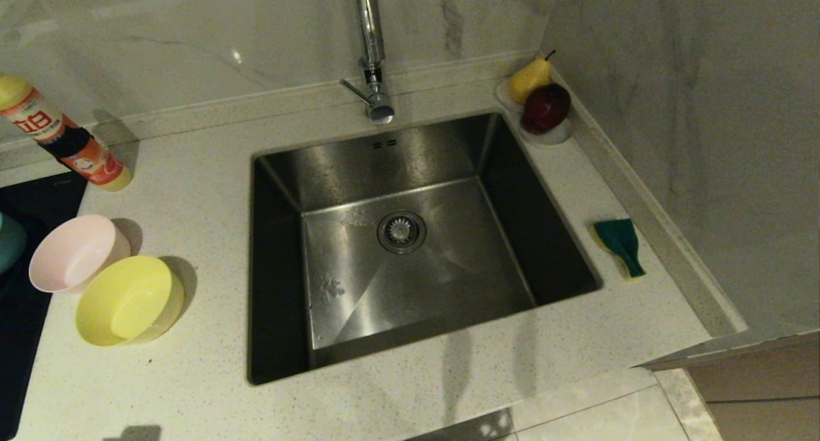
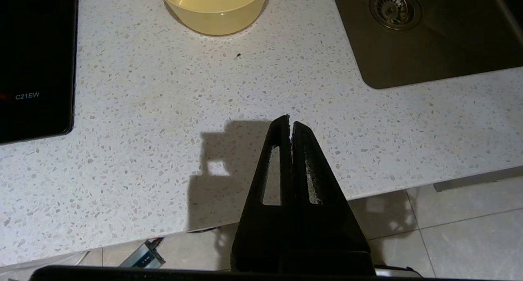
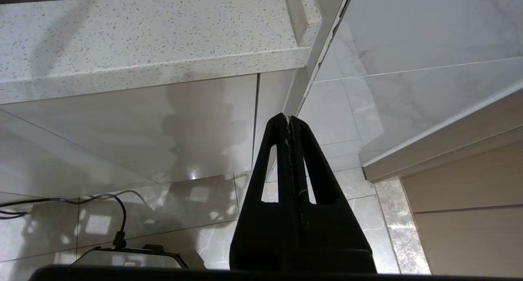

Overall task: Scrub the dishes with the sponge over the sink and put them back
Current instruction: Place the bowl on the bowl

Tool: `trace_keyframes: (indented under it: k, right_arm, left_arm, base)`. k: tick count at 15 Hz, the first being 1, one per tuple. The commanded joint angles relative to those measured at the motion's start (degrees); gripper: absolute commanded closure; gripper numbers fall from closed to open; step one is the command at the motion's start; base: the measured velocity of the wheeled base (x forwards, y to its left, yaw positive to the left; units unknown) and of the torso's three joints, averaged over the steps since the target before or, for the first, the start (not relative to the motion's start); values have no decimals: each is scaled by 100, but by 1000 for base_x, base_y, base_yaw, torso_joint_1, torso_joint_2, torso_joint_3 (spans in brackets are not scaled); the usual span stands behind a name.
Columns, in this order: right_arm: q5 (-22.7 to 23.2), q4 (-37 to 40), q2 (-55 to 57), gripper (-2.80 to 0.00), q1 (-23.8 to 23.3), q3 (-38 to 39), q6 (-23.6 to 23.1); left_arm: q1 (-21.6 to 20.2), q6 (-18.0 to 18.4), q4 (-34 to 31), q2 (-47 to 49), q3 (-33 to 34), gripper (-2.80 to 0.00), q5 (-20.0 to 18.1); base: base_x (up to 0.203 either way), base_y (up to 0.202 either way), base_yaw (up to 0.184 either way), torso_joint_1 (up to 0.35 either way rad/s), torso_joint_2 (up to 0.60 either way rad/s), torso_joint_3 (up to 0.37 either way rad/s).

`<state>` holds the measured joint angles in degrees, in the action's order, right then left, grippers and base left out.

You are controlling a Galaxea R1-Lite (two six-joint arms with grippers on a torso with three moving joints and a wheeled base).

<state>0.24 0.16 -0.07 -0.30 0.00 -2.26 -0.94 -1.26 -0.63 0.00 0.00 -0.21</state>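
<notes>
At your far left, a black cooktop [image 1: 25, 300] and leaning bottle [image 1: 64, 140]; beside them the pink bowl [image 1: 77, 252] touches the yellow bowl [image 1: 128, 300], both empty. Sink [image 1: 416, 281] centre, bare but for its drain strainer [image 1: 401, 231], tap [image 1: 371, 50] behind. White dish [image 1: 551, 135] holds pear [image 1: 530, 79] and apple [image 1: 546, 108]. Sponge [image 1: 620, 245] lies right of the sink. Your left gripper [image 2: 290, 119] and right gripper [image 3: 288, 117] hang pinched closed, empty, at the counter's front edge.

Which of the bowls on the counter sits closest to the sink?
The yellow bowl. It lies nearer the sink than the pink bowl, which sits behind it toward the counter's left edge.
</notes>
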Motion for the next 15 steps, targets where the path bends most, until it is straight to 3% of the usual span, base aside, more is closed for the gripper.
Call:
trace_keyframes:
  k: [1, 9, 13, 15]
  right_arm:
    - [2, 1, 7, 0, 4, 0, -3]
    - [2, 1, 7, 0, -3, 0, -3]
    - [2, 1, 7, 0, 4, 0, -3]
    - [2, 1, 7, 0, -4, 0, -3]
  left_arm:
    - [-3, 3, 2, 18, 9, 0, 3]
    - [-4, 10, -7, 18, -154, 0, 35]
    - [-3, -46, -489, 500, -1677, 0, 175]
    - [-9, -46, -674, 1137, -2384, 0, 480]
  base:
    - [0, 0, 0, 0, 0, 0]
    - [0, 0, 0, 0, 0, 0]
    - [0, 0, 0, 0, 0, 0]
    - [0, 0, 0, 0, 0, 0]
